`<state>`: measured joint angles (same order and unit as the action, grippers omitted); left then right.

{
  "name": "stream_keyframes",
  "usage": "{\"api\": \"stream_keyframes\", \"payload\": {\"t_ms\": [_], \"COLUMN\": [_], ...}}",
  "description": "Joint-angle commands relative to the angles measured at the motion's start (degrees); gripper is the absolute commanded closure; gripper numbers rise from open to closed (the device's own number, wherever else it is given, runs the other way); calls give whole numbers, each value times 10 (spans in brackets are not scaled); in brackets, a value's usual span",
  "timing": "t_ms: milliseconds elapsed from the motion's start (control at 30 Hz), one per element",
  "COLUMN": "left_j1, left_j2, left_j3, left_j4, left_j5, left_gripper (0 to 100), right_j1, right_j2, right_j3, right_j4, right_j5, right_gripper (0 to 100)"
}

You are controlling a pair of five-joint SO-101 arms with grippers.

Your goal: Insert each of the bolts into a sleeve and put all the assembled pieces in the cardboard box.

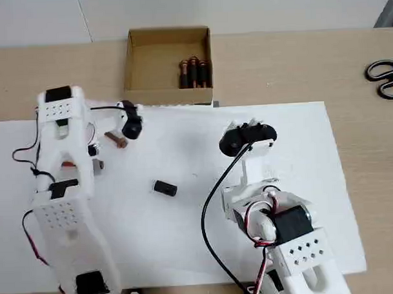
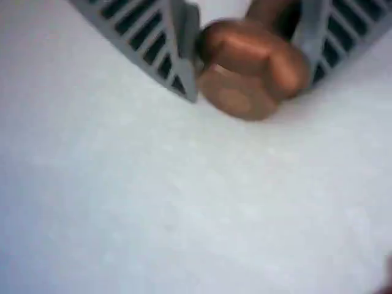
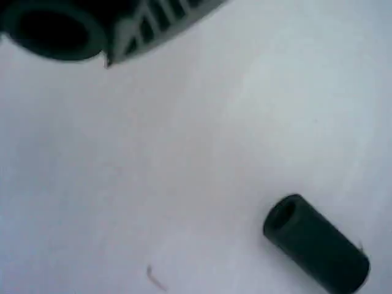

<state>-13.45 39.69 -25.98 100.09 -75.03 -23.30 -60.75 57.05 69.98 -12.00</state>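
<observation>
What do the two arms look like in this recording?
The left arm and right arm are white blocky shells with panels of small holes, black servos, and black and red cables. The left gripper has grey ribbed fingers.
</observation>
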Motion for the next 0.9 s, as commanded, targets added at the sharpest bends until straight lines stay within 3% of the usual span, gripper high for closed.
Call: {"api": "stream_keyframes", "payload": {"t_ms": [0,200,367,467,700,867], "left_j1": [32,35,32,32,18,11], "left_j2": [-4,-5,-54,-91,-122,-121], "left_j3": [-37,-37,-41,-28,-22,-6], "left_j4": [3,3,3,3,3,3], "left_j5": [33,40,108,109,7,-11], "left_gripper": [982,972,907,880,851,851], "right_j1": [5,5,5,5,5,5], "right_j2": [-9,-9,-9,-9,-9,-9], "right_j3": [-4,-4,-4,-4,-4,-4], "right_j4": [-11,-11,-11,-11,-11,-11], "right_j5": [2,2,2,2,2,2], "right_gripper": [995,995,995,995,995,995]}}
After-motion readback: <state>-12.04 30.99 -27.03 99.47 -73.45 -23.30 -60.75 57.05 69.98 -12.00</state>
